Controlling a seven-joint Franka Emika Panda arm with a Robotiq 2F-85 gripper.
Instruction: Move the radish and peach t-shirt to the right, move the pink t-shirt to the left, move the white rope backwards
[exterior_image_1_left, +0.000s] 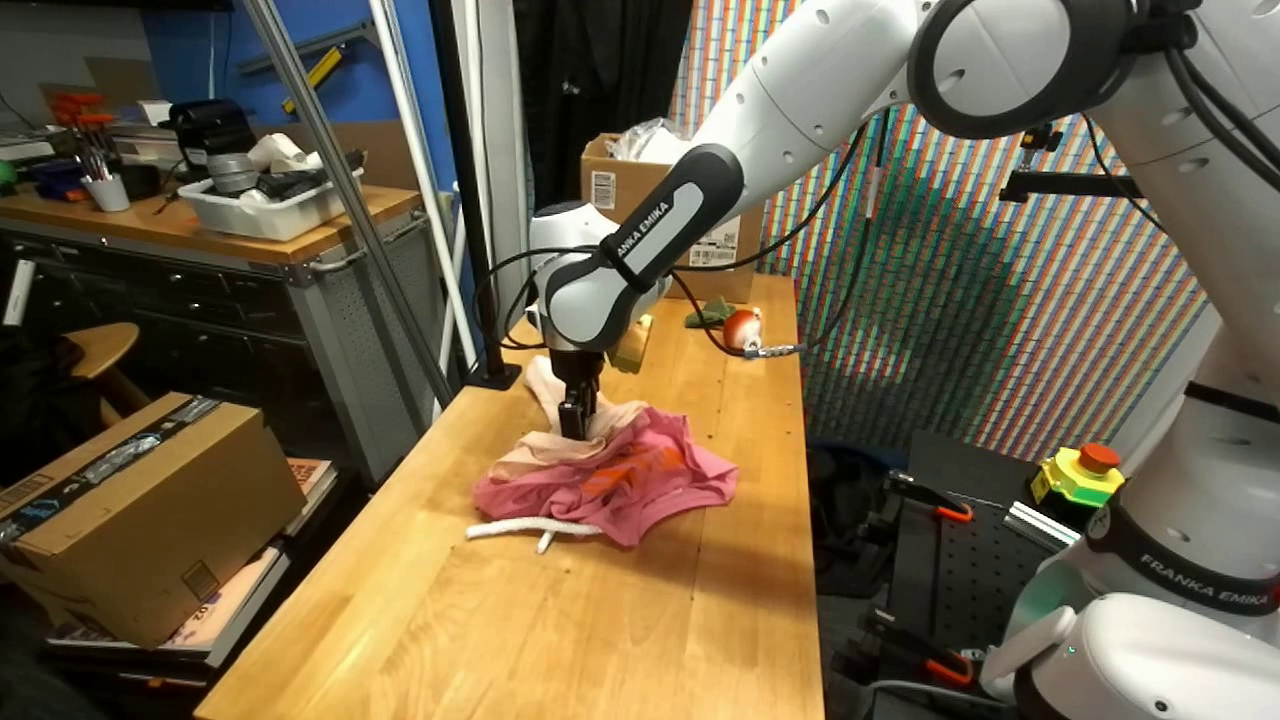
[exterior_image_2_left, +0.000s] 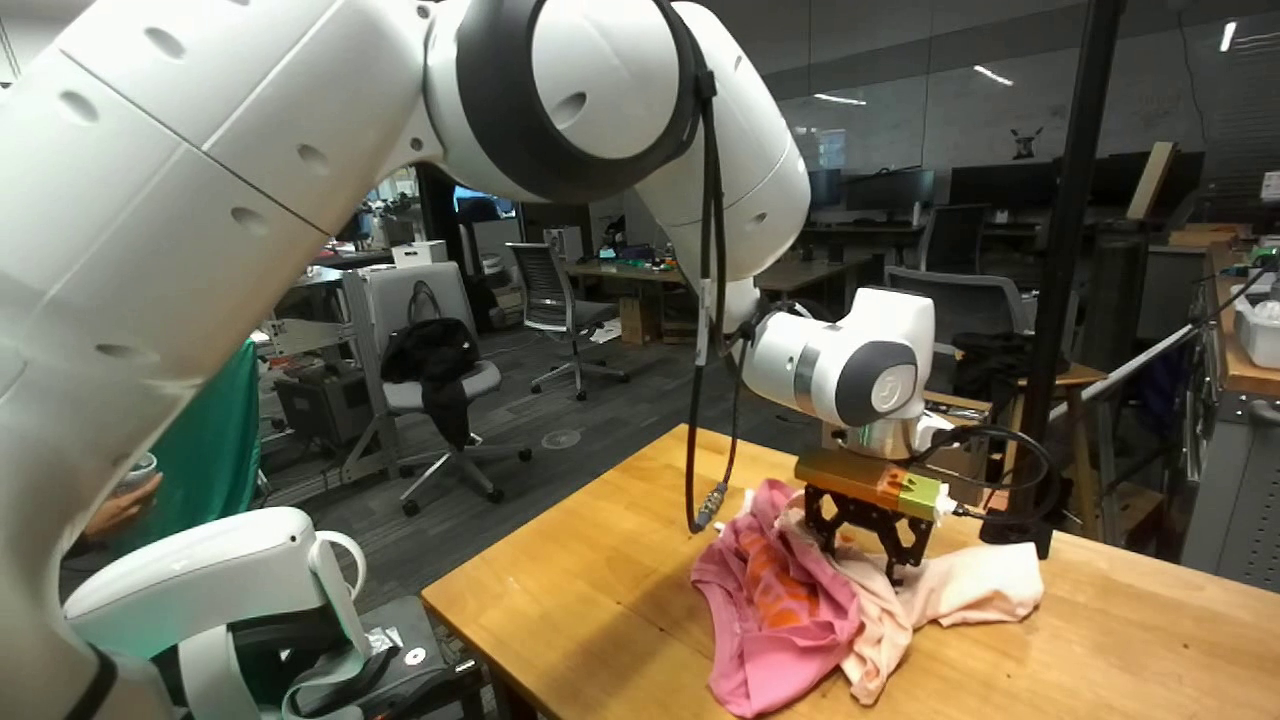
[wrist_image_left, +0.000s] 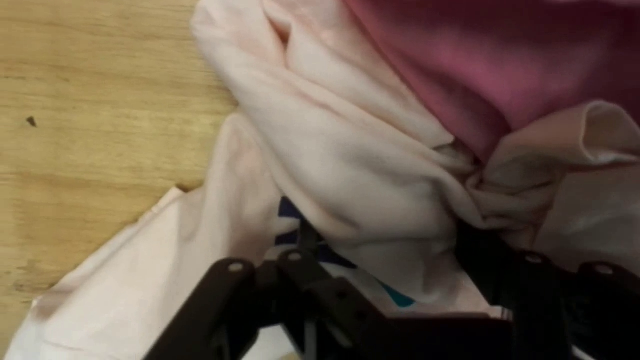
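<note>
Here, we see our gripper (wrist_image_left: 387, 236) at the peach t-shirt (wrist_image_left: 345, 160).
Its fingers (wrist_image_left: 480, 265) stand apart, left and right of a fold (wrist_image_left: 385, 205).

White arm (exterior_image_1_left: 790, 90), black joint rings (exterior_image_2_left: 497, 90), black cables (exterior_image_2_left: 709, 180) — "FRANKA EMIKA" lettering (exterior_image_1_left: 1203, 584) in white — dark pincer (exterior_image_2_left: 862, 562).

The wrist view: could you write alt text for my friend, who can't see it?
A black two-jawed robot gripper stands with its jaws apart at a crumpled, pale peach cloth t-shirt, a fold lying between them. A bright rose-pink cloth t-shirt, partly in view, lies at upper right; light-brown wooden tabletop shows at left.
</note>
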